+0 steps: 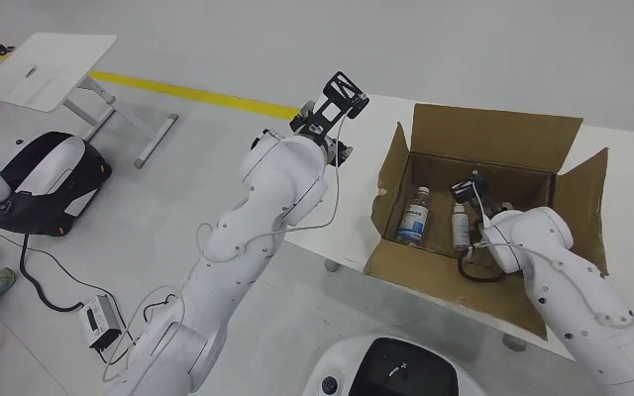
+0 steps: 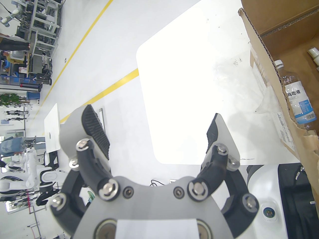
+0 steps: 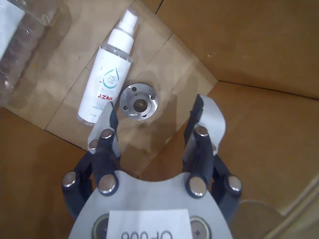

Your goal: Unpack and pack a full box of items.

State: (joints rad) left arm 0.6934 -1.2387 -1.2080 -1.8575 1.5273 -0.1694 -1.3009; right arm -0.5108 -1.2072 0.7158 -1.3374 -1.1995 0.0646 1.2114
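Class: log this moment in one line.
right gripper open in box near flange | left gripper open, outside box | spray bottle beside flange

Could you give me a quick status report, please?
Left gripper open, raised near table. Right gripper open inside box, above metal flange. Spray bottle close beside flange.

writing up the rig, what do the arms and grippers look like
The left arm and right arm have rounded white shells with cables outside. The left gripper and right gripper each have a silver plate, black links, silver bolts, ribbed black-padded fingers and a white label.
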